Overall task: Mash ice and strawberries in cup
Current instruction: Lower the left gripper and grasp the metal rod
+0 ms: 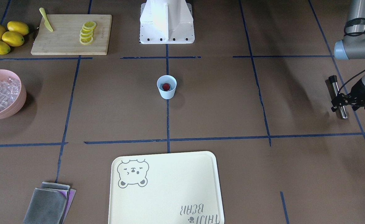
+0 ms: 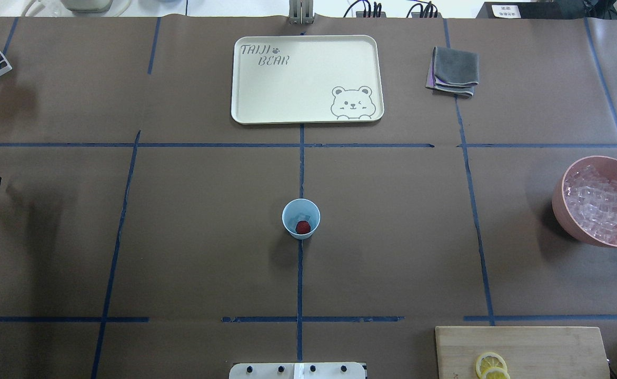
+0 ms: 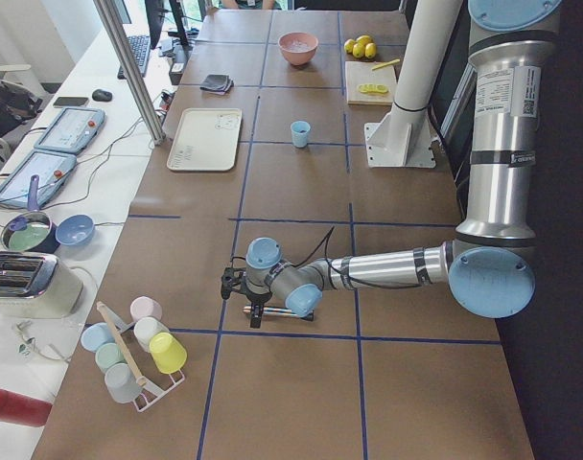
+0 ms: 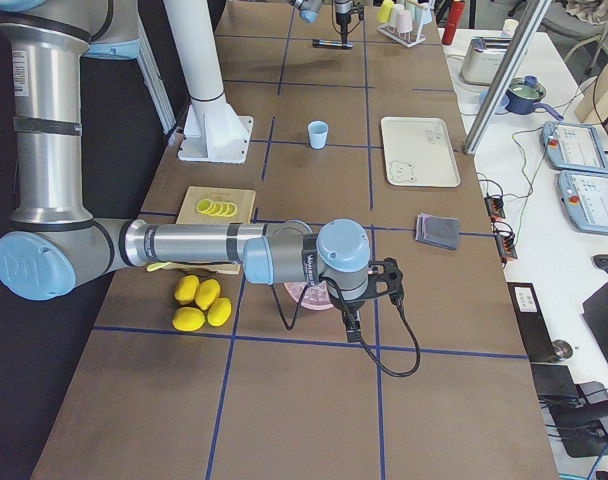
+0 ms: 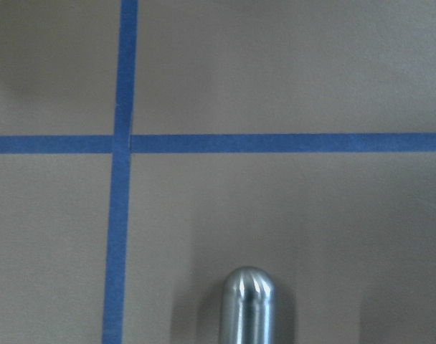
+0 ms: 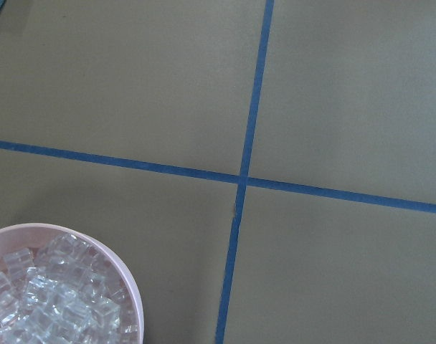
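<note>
Now: cup point(image 1: 167, 93) waits at centre; steel rod point(image 1: 335, 88) to fetch.
The right gripper point(image 4: 359, 310) hangs by the pink bowl point(image 2: 560, 208) of ice point(image 2: 600, 205), jaws open. The left gripper point(image 1: 339, 102) straddles the steel rod to the robot's left; not clamped. Cup upright, strawberry point(image 1: 166, 86) and one ice cube point(image 2: 302, 216) inside. Grip mid-shaft, carry vertical, press straight down so the cup does not tip.
</note>
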`<action>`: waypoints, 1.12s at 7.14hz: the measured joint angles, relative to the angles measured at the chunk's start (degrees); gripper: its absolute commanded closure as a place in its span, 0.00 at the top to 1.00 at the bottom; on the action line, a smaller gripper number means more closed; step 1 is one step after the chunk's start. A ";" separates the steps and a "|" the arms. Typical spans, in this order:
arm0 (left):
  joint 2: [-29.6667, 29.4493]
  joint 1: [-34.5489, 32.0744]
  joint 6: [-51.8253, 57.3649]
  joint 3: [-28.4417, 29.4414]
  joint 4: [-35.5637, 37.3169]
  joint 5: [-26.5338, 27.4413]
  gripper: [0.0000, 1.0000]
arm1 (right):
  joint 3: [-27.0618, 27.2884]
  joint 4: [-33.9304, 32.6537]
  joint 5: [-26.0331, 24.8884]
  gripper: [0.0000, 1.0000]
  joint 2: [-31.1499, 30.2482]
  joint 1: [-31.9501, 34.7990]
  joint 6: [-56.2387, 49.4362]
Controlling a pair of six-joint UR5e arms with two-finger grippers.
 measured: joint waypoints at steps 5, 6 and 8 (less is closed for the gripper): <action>0.57 0.93 0.51 0.10 -1.68 0.02 0.76 | 0.00 -0.05 -0.06 0.99 0.11 0.00 0.02; 0.82 0.89 0.58 0.07 -2.05 0.00 0.72 | 0.01 -0.06 -0.06 0.99 0.13 0.00 0.02; 1.68 0.81 0.61 -0.08 -3.07 -0.07 0.59 | 0.07 -0.06 -0.01 0.99 0.14 0.00 0.02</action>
